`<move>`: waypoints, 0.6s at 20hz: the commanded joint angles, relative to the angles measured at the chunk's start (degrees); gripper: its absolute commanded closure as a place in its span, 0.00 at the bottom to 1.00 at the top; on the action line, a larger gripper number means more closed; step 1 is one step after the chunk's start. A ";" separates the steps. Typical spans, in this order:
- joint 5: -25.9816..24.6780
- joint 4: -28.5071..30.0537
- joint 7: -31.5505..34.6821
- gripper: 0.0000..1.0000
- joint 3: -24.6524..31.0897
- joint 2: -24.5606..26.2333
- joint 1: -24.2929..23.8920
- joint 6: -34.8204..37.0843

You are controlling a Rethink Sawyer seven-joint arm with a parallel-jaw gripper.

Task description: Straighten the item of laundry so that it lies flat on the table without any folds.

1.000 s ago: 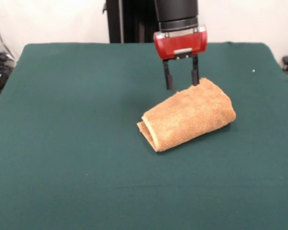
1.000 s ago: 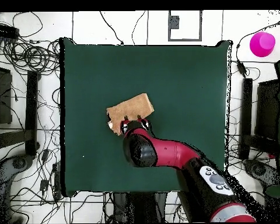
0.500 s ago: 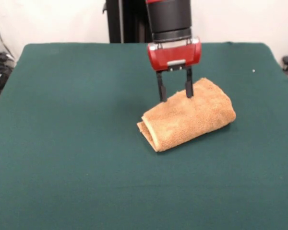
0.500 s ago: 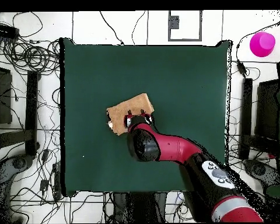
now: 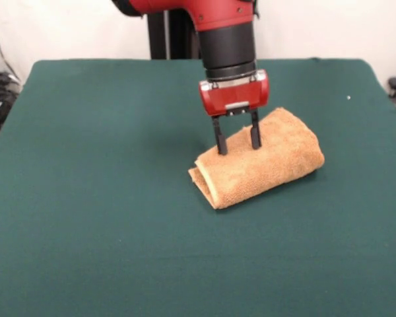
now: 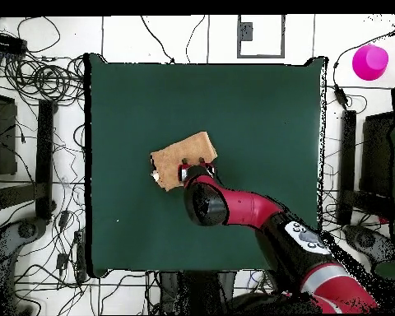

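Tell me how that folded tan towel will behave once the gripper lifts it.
The towel is soft terry folded into a loose bundle, so it will probably sag and drape, not hold shape. Its layers show open at one end, so a pinch by the open gripper may lift only the top layer. It looks light, and may drag across the table.

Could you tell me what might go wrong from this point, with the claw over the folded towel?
The open claw sits over the top of the folded towel, not at an edge. Closing here could pinch several layers together, so lifting would carry the whole bundle rather than open the fold. Dragging it could also bunch the cloth against the green table, adding creases.
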 commanded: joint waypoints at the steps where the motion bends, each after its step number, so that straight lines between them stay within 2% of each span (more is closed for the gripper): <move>1: -1.71 -3.94 5.91 0.00 7.84 3.56 -0.10 2.58; 12: 1.64 -2.21 8.27 0.00 9.29 6.05 -1.58 5.77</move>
